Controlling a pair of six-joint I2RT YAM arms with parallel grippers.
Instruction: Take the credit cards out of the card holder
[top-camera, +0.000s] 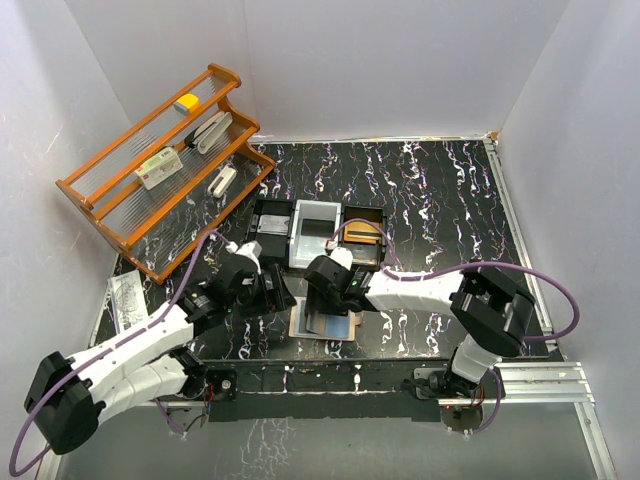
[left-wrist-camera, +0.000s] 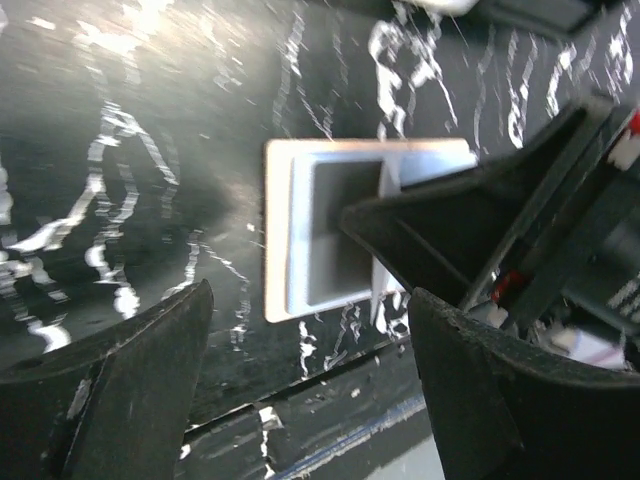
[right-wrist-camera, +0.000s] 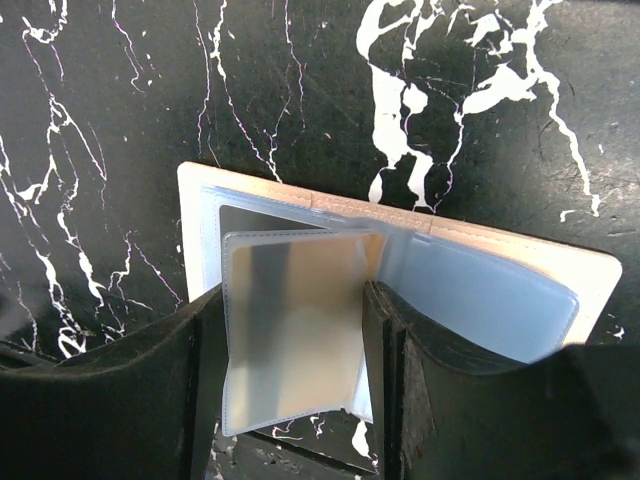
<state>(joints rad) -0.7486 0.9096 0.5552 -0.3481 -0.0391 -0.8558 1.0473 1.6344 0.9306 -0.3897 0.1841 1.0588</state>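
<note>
Item: card holder (top-camera: 325, 328), beige, lying open flat on black marbled table (top-camera: 440, 200), near the front edge, at 6 o'clock of the 3-compartment tray (top-camera: 296, 215). Clear plastic sleeves inside; one sleeve leaf (right-wrist-camera: 290, 330) stands raised off the rest. Credit cards: a blue-grey face (right-wrist-camera: 490, 295) shows through the sleeve at 3 o'clock of that leaf, prob. a card; count cannot be told. Right gripper (top-camera: 335, 305) sits directly over the holder, fingers pointing down. In the wrist view (right-wrist-camera: 290, 300) its two fingers (right-wrist-camera: 150, 390) flank the raised leaf, touching both side edges, so it grips the holder by that leaf. Left gripper (top-camera: 270, 295) at 9 o'clock of the holder, just beside it, low over the table. In its own view (left-wrist-camera: 310, 300) the jaws are spread wide w/ nothing between them, i.e. released. Tray contents: orange-brown flat pcs (top-camera: 362, 235) in the 3 o'clock compartment, too small to identify. Wooden rack (top-camera: 100, 195) at 10 o'clock of the table, tilted, holding several small objects.
</note>
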